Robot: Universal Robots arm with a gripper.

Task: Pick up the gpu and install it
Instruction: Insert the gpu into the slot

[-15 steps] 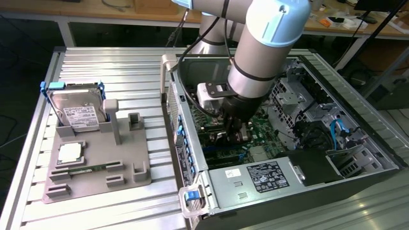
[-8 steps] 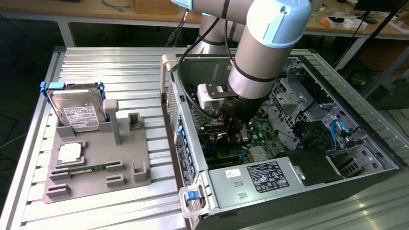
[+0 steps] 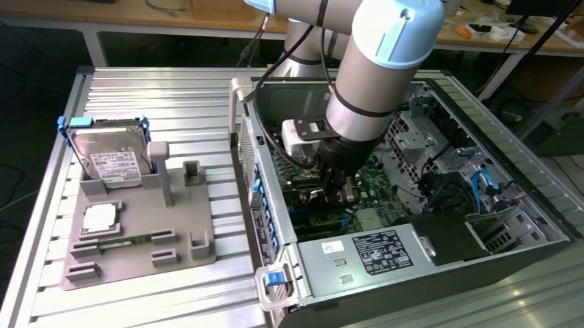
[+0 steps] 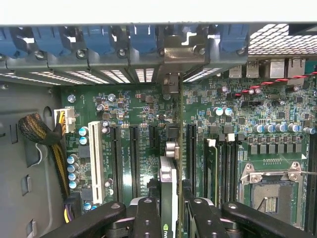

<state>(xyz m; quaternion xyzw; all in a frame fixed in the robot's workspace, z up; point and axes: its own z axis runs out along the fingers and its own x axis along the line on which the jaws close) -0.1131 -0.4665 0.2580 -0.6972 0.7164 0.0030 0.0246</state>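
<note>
- The gripper reaches down inside the case, its fingers clamped on the gpu.
- The gpu stands edge-on (a narrow strip) over the motherboard, among the slots.

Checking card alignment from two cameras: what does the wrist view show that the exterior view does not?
Wrist view adds: the end effector closed on the gpu, held edge-on over the dark expansion slots, with the white slot off to one side and the CPU socket on the other.
Exterior view adds: the grey tray beside the case, carrying the hard drive and memory stick, and the arm reaching down into the case.
Both: the green motherboard inside the open computer case.
</note>
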